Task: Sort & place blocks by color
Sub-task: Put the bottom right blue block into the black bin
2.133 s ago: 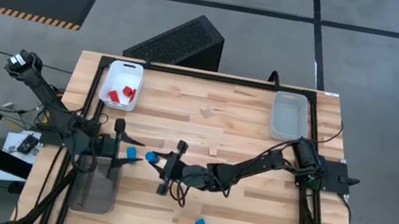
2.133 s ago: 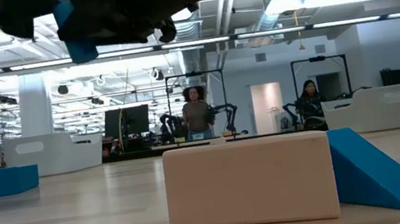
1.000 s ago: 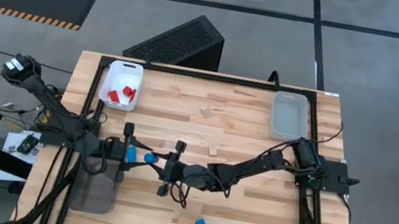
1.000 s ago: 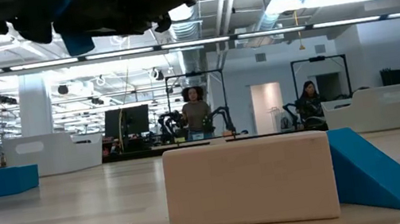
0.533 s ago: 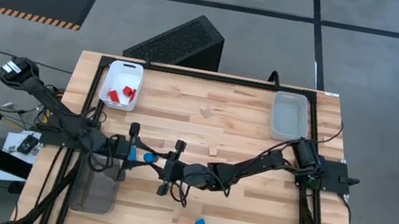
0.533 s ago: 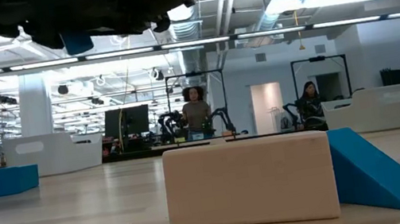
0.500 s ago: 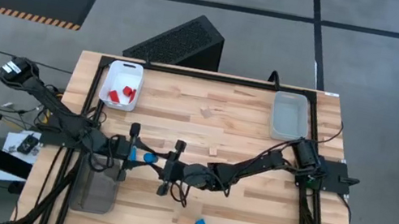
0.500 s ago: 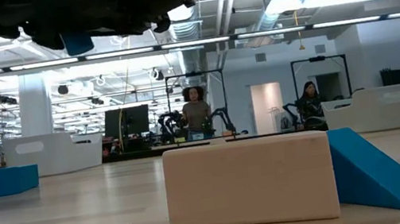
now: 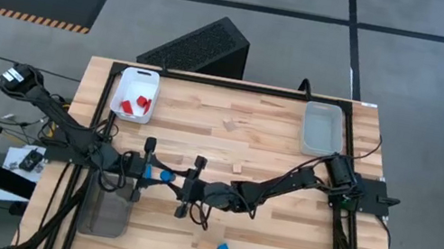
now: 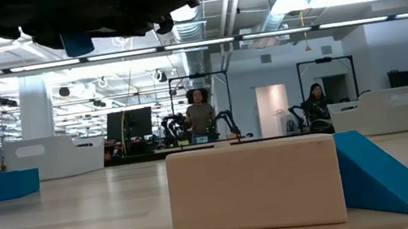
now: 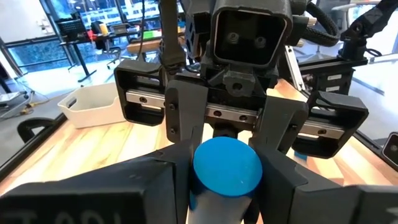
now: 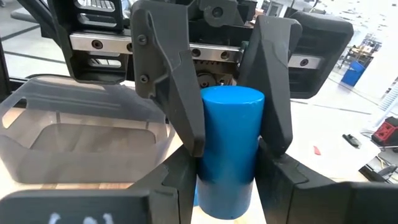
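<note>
High view: blue cylinder (image 9: 165, 174) between tools.

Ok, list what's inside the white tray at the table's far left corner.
The white tray holds red blocks: a couple are visible in the high view. The exact number is too small to tell, and anything beneath them is hidden.

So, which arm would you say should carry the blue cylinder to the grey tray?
Left: left pincer and right pincer both clasp the blue cylinder, and the grey tray lies beside that arm.
</note>
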